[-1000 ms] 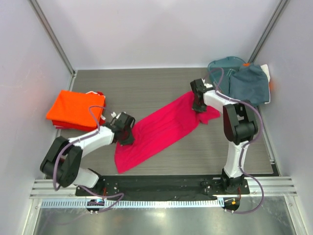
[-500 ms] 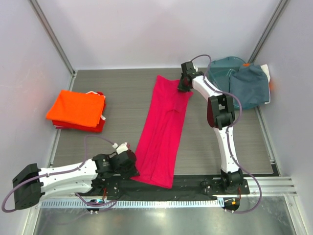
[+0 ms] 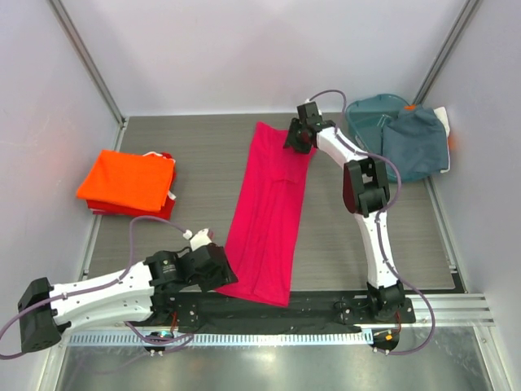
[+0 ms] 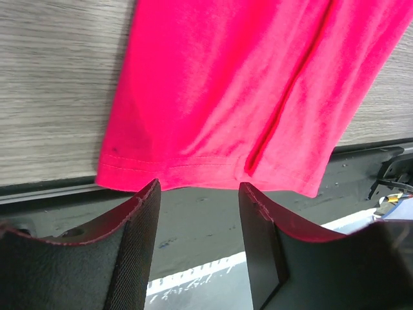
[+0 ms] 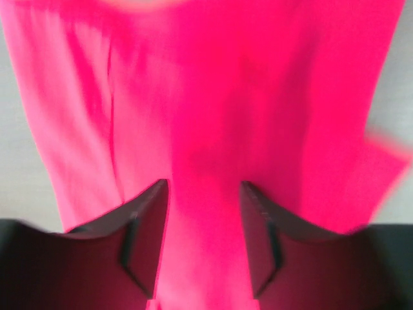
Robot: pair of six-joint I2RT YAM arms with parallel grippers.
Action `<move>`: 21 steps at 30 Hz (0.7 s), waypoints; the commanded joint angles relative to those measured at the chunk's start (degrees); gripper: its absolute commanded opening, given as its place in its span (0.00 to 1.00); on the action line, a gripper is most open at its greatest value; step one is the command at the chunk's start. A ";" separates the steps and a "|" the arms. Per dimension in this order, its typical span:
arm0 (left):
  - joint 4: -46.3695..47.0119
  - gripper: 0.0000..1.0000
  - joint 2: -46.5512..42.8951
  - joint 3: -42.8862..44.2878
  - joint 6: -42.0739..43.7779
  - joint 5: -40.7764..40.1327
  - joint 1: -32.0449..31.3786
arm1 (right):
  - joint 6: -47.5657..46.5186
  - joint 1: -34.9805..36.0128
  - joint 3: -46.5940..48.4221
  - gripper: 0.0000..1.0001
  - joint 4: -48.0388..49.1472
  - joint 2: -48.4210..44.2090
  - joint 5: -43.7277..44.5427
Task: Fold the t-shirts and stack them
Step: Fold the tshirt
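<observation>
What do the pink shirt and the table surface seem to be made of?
Pink shirt: soft matte knit cloth, judging by its stitched hem and gentle creases. Table surface: probably matte grey wood-grain laminate; fine streaks run along it, but real wood is possible.

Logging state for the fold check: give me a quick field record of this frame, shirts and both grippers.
pink shirt: long narrow strip, flat down the middle of the table, far end to near edge
left gripper: open, at the strip's near hem, holding nothing
right gripper: open, over the strip's far end
orange shirt: folded rectangle, left side, on top of red cloth
grey-blue shirts: unfolded, heaped at the basket, far right corner
</observation>
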 commanded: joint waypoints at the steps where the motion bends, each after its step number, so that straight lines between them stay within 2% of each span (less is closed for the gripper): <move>1: 0.68 0.54 -1.61 -0.86 1.61 0.28 1.34 | -5.09 3.79 -10.80 0.56 6.89 -15.40 -0.46; 2: 0.77 0.54 -1.79 -1.21 2.22 0.98 2.12 | -4.92 4.32 -14.40 0.57 8.30 -18.04 -0.37; 3: 0.69 0.54 -1.96 -1.21 2.84 1.34 2.48 | -4.74 4.41 -22.00 0.58 10.06 -23.46 -0.02; 6: -0.80 0.55 -2.23 -0.25 5.65 1.52 3.45 | -3.77 4.24 -34.51 0.64 16.22 -30.26 2.61; 7: -1.33 0.56 -2.05 0.10 6.35 1.60 3.54 | -3.86 4.15 -36.39 0.68 17.18 -32.89 4.27; 9: -2.21 0.57 -1.96 0.98 7.67 1.69 3.71 | -3.78 3.54 -40.16 0.69 17.28 -34.32 5.78; 15: -1.69 0.57 -2.40 -0.07 8.47 3.89 3.80 | -0.26 -0.59 -45.28 0.68 18.24 -33.10 2.81; 21: -2.13 0.58 -7.58 -2.61 6.98 4.42 3.80 | 0.18 -2.79 -44.59 0.68 19.83 -28.09 -2.39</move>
